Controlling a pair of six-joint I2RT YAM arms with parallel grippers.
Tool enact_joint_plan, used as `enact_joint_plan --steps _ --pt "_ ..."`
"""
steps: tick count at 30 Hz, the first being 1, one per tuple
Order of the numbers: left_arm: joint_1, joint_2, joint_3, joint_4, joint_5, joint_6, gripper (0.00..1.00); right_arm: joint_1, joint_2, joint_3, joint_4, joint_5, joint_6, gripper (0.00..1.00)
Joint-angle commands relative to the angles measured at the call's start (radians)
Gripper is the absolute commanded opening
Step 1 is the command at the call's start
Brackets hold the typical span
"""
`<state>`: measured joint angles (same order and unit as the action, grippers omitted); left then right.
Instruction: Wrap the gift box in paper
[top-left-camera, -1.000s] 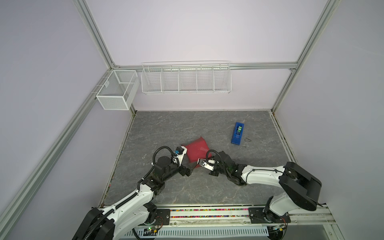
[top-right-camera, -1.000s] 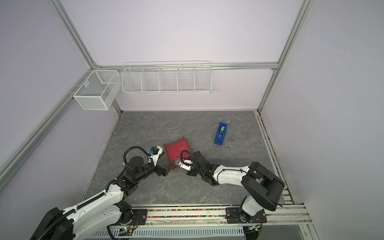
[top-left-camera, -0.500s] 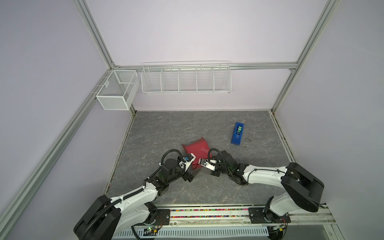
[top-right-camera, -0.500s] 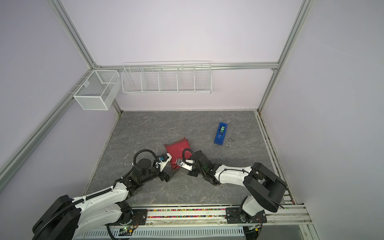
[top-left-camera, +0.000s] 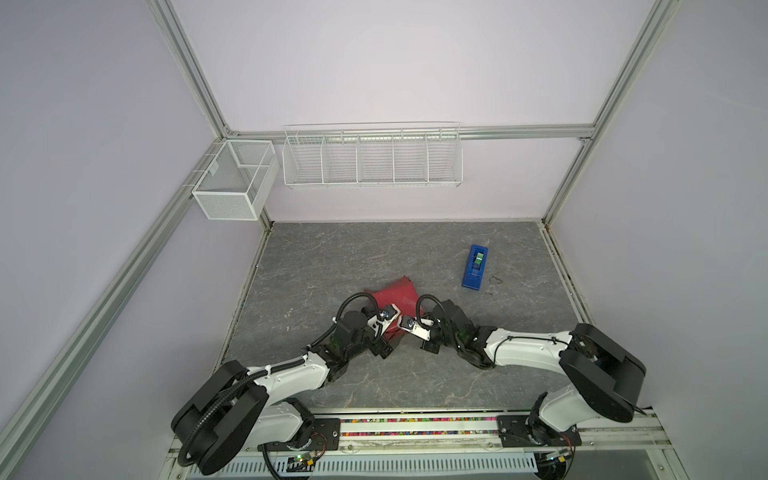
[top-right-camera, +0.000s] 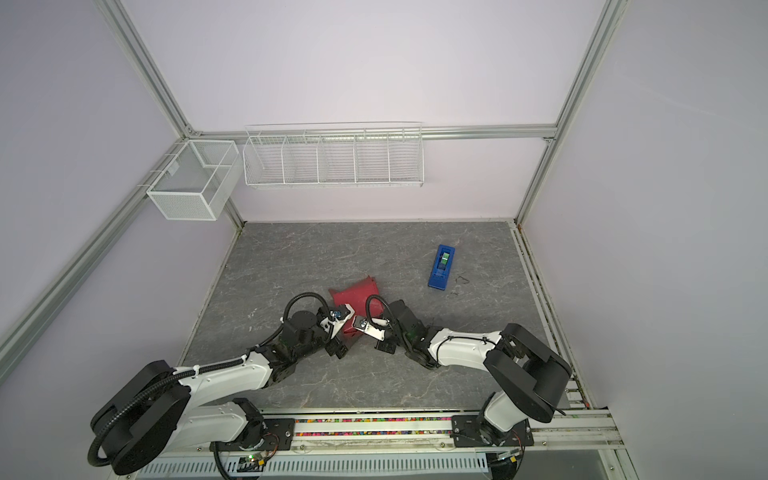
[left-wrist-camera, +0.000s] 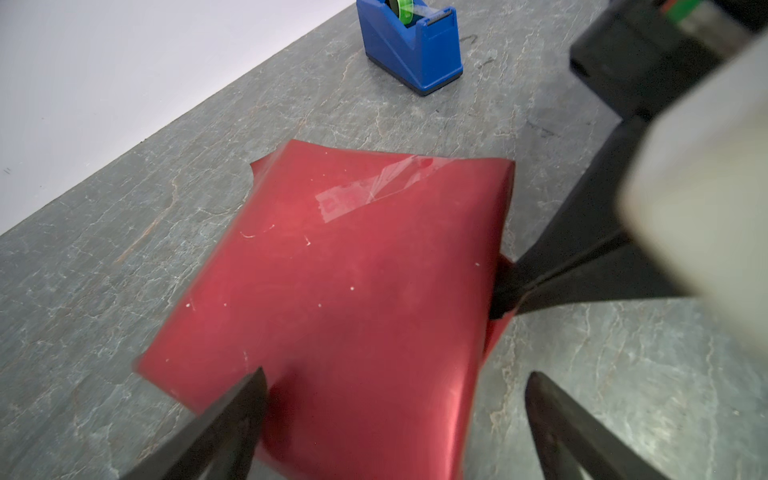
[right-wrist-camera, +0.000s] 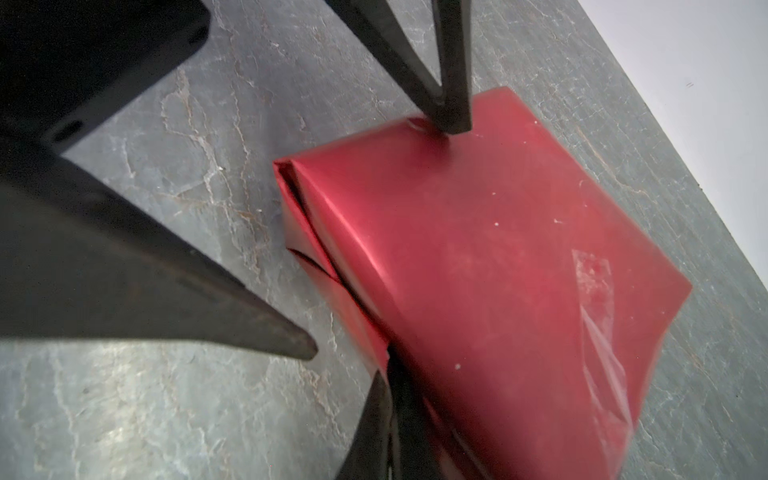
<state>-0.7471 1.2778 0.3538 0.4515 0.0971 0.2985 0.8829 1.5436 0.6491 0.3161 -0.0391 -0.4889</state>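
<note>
The red paper (top-left-camera: 395, 296) is folded round a box shape on the grey table (top-left-camera: 332, 257), with a strip of clear tape (left-wrist-camera: 374, 191) on its top. The gift box itself is hidden under the paper. My left gripper (left-wrist-camera: 395, 374) stands open at the near end of the parcel. One of its fingers (right-wrist-camera: 453, 120) touches the paper's top and the other hangs over the table beside it. My right gripper (right-wrist-camera: 388, 376) is shut, its tips pushed into the side fold of the paper (right-wrist-camera: 498, 257). Whether paper is pinched between them cannot be told.
A blue tape dispenser (top-left-camera: 474, 272) with a green roll stands behind and to the right of the parcel, with a small dark scrap (top-left-camera: 494, 279) beside it. A long wire basket (top-left-camera: 372, 158) and a small mesh basket (top-left-camera: 232, 183) hang on the walls.
My left arm has swung from the parcel's left side round to its near end, its gripper staying open. The right gripper has held its place at the paper's side.
</note>
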Motion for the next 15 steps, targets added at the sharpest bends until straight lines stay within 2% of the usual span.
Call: enact_joint_plan --steps 1,7,12,15 --pt "-0.022 0.05 0.028 0.033 -0.047 0.037 0.97 -0.007 0.014 0.019 0.02 -0.018 0.024 0.06" --pt "-0.046 0.106 0.059 0.05 -0.157 0.015 0.92 -0.007 0.01 0.018 0.018 -0.007 0.05 0.14" --pt "-0.049 0.128 0.076 0.041 -0.179 0.004 0.88 -0.006 -0.034 0.003 -0.011 0.032 0.088 0.22" --pt "-0.049 0.133 0.08 0.039 -0.187 0.001 0.88 -0.005 -0.092 -0.017 -0.039 0.069 0.156 0.3"
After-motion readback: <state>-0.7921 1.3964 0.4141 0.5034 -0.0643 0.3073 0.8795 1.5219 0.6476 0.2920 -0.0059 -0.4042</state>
